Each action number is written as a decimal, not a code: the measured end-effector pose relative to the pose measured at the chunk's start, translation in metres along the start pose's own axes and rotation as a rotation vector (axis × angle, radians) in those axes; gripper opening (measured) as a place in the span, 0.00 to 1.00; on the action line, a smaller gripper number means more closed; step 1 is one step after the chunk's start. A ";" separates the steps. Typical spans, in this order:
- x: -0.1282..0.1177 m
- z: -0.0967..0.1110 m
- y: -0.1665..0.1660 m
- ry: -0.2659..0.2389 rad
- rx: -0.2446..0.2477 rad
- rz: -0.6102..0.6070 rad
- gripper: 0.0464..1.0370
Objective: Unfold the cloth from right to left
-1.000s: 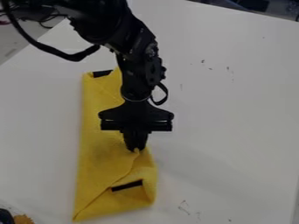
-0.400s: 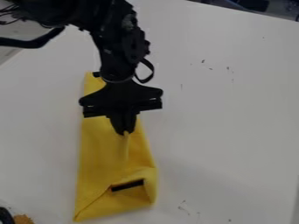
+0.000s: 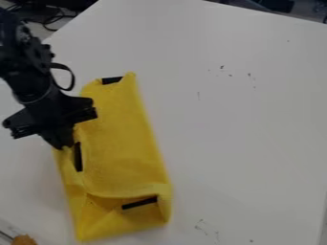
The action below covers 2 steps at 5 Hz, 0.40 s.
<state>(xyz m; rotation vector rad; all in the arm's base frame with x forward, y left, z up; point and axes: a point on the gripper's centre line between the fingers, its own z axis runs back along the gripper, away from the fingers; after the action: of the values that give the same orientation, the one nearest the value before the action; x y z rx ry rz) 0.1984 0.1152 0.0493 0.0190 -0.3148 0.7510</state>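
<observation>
White tabletop (image 3: 256,139) across most of frame. Yellow cloth (image 3: 121,148) lying lengthwise, left of centre, reaching low. Black arm (image 3: 26,72) in from upper left. Pincer (image 3: 62,145) at left of frame, clamped on cloth's left edge. Dark strips: cloth's top (image 3: 112,80), left side (image 3: 78,157), lower end (image 3: 139,203).
</observation>
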 end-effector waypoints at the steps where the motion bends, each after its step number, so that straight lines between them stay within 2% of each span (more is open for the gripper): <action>1: 0.007 -0.014 0.035 0.000 0.057 -0.007 0.02; 2: 0.024 -0.023 0.051 0.001 0.085 -0.036 0.02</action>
<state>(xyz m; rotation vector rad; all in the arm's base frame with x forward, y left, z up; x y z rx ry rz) 0.1871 0.1712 0.0293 0.1042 -0.2811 0.7283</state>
